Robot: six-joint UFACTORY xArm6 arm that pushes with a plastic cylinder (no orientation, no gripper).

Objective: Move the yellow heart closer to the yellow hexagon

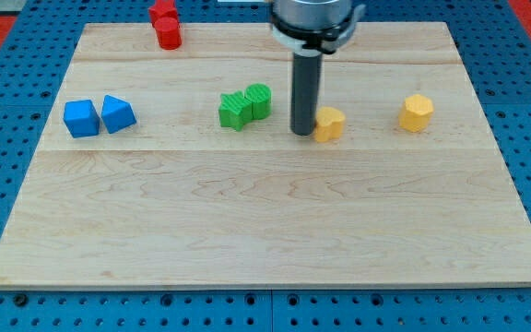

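Right now my tip (303, 133) sits touching the yellow heart (329, 123) on its view-left side, approx mid-counter. Yellow hexagon (416, 112) is further to the view's right, apart from the heart, roughly same row. No claw on this arm, just the rod, so nothing grasped. Green blocks (244, 106), two touching, near the tip on the view's left. Two blue blocks (99, 116) side by side far view-left. Red block (165, 25) at the view's top edge of the wooden counter (265, 231); shape unclear.
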